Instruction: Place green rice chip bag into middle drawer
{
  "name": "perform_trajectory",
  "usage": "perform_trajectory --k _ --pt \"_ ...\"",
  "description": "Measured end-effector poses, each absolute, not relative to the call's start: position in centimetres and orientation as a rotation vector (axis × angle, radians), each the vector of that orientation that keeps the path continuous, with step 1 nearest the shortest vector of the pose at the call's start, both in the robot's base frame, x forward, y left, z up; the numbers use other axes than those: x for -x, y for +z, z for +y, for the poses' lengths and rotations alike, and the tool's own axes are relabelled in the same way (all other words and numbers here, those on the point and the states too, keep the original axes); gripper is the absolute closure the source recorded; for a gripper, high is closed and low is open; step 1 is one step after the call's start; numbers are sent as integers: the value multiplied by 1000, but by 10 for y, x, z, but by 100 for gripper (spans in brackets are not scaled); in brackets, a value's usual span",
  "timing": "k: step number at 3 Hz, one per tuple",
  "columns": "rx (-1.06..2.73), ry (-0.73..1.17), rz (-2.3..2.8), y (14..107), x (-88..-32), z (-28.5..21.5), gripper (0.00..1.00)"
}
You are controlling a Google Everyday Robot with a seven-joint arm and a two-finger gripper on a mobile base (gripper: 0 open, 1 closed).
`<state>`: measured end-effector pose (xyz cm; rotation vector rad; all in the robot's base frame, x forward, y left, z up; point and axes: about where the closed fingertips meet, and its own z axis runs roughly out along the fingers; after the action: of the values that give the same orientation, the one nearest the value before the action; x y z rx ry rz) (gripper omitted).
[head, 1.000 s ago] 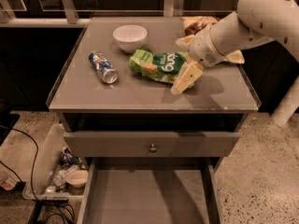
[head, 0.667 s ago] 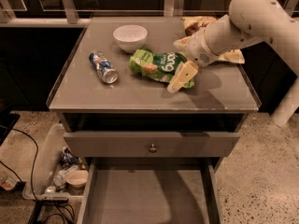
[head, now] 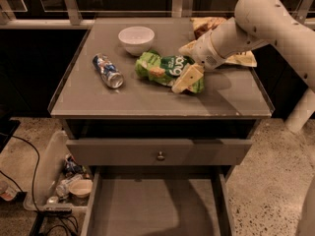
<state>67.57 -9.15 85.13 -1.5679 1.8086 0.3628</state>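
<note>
The green rice chip bag lies flat on the grey table, close to the middle of the top. The robot's white arm reaches in from 3 o'clock, and its gripper is down at the right end of the bag. The gripper is spread wide open. One pale finger lies across the bag's edge at 5 o'clock and the other sits at the bag's 1 o'clock side, so the bag's dark logo shows between them. The bag is not lifted, and it sits on the table with nothing squeezing it. A white bowl stands just beside the bag at 11 o'clock. A shiny can lies on its side at 9 o'clock, near the bag but not touching it. A bigger brown bag lies at 2 o'clock – the arm covers part of it. Below the table top, at 6 o'clock, a grey drawer front with a small round knob sticks out a little. Under that, the middle drawer is pulled far out toward the camera, and its flat grey floor shows, partly in shadow. On the floor at 8 o'clock sits a clear bin (with some bottles and a small bowl inside).
</note>
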Motion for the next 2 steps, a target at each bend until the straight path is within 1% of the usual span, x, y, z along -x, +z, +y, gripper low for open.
perform_trajectory --k 2 --pt "1568 363 1809 851 -676 -91 64"
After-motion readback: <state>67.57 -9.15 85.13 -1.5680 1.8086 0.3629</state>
